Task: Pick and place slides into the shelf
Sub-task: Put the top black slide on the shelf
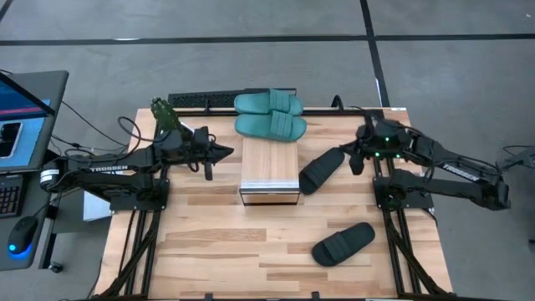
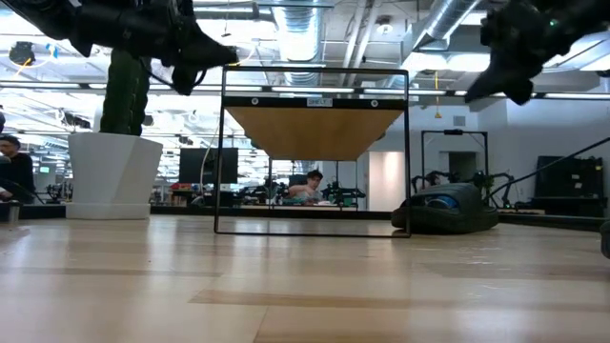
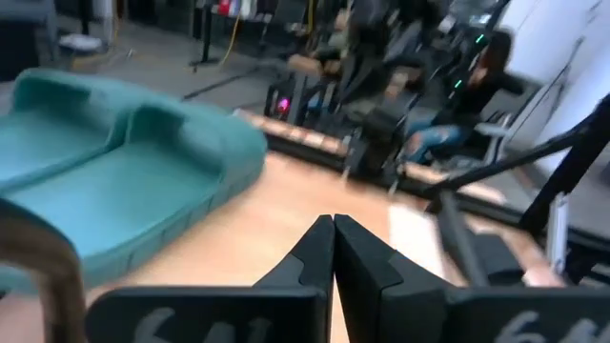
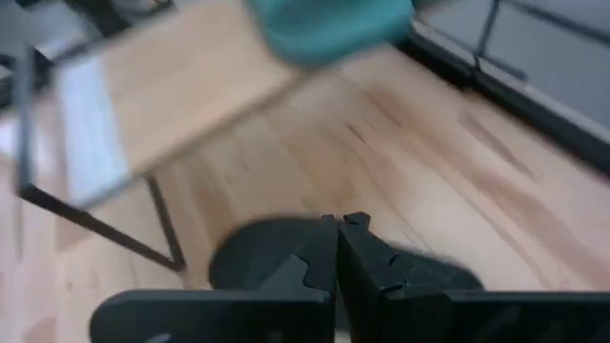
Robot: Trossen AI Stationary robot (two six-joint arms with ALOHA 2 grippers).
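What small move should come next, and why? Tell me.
Probably open the right gripper and lower it onto the black rubber slide just below it: its fingers look shut, the two teal-green slides already sit on the wooden shelf, and this one lies closest.

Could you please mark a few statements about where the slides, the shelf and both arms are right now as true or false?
1. Both teal slides lie on the shelf. True.
2. A black slide lies on the shelf. False: both black slides lie on the table.
3. The left gripper holds a slide. False: its jaws are shut on nothing.
4. The right gripper is next to a black slide's end. True.
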